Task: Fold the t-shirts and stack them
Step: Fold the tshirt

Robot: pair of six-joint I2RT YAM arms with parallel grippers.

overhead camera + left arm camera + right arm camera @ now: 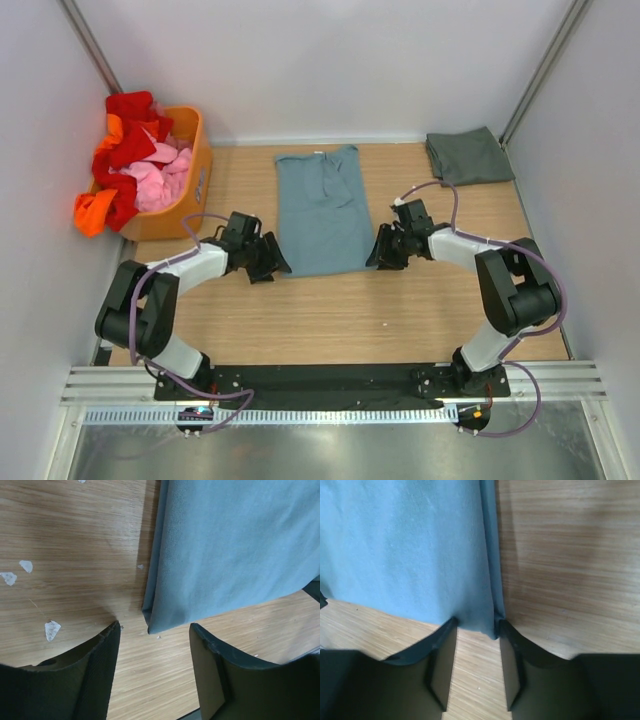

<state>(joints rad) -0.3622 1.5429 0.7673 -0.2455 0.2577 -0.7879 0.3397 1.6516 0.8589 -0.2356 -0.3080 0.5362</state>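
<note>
Grey-green shirt (468, 156) lies folded at the far right of your bench (400, 320); blue-teal shirt (322, 210) is only folded lengthwise. Left jaws and right jaws sit released astride its near corners; cross-fold, stacking remain

The blue-teal t-shirt (322, 210) is made of soft, matt cloth (a fine knit is seen up close). The surface (350, 310) is finished in pale, smooth wood grain; the upper-left basket (200, 172) is moulded in plastic.
</note>
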